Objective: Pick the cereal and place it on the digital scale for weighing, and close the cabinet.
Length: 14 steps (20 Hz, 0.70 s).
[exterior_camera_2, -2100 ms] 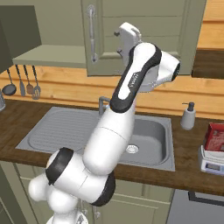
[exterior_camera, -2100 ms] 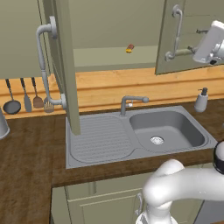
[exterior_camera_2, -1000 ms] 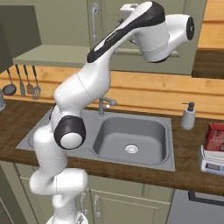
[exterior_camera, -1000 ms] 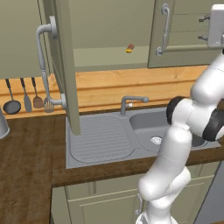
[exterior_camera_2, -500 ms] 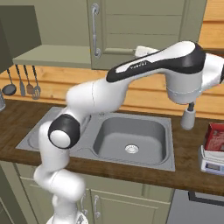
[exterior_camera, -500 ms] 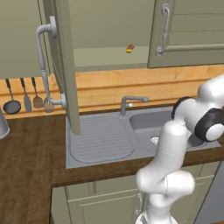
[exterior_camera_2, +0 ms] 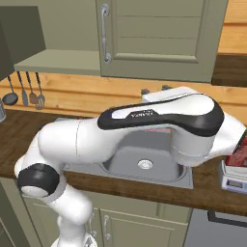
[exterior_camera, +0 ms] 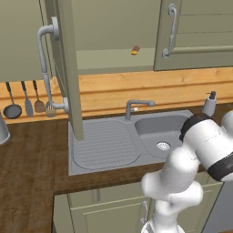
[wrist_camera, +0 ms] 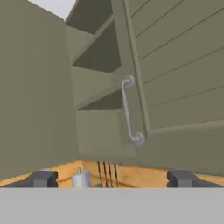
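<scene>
The cereal [exterior_camera_2: 240, 152], a red box, stands on the white digital scale [exterior_camera_2: 234, 182] at the counter's right end, partly hidden behind my arm. The olive-grey cabinet has its right door [exterior_camera: 198, 32] flat against the front, with its curved grey handle [exterior_camera: 170, 29]. Its left door [exterior_camera: 64, 68] stands swung out, edge-on to the left base view. In the hand view my gripper [wrist_camera: 112, 180] is open with nothing between its dark fingertips [wrist_camera: 43, 178]. It faces the right door's handle [wrist_camera: 129, 109] and the bare shelves beside it from a distance.
A small yellow-and-red item [exterior_camera: 135, 50] lies on the cabinet's lower shelf. Below are the grey sink [exterior_camera: 161, 132] with its faucet [exterior_camera: 136, 107], a soap dispenser [exterior_camera: 209, 103], and utensils [exterior_camera: 27, 100] hanging on the wooden back wall. My arm [exterior_camera_2: 144, 125] spans the sink.
The right cabinet door swung flat against the front early on. My arm then dropped from beside that door to low over the sink's right side. The gripper stayed open.
</scene>
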Tool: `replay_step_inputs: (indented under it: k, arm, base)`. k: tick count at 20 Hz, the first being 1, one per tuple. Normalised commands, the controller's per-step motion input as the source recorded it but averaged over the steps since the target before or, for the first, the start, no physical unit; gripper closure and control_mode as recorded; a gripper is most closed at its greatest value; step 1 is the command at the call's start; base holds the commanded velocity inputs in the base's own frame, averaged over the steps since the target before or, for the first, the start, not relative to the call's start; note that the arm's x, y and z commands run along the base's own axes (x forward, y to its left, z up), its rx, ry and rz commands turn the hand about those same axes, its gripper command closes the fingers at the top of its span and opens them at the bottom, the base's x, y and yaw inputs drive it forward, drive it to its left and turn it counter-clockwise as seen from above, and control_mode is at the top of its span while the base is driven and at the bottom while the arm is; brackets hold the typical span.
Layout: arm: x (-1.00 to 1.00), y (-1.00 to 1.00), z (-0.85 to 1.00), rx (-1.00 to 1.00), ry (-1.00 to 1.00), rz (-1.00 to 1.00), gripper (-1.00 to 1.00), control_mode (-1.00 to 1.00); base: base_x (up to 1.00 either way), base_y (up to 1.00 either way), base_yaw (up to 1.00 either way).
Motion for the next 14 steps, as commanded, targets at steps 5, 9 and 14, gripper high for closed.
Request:
replay_step_inputs:
  k: [5, 9, 14]
  arm:
    - [-0.69, 0.19, 0.07, 0.35, -0.38, -0.50, -1.00, -1.00]
    - [-0.44, 0.06, 0.06, 0.41, 0.03, -0.26, -1.00, -1.00]
    - [-0.03, 0.12, 0.25, 0.18, 0.43, 0.05, -1.00, -1.00]
  base:
    - [0.00, 0.00, 0.00]
    - [0.00, 0.00, 0.00]
    - [0.00, 0.00, 0.00]
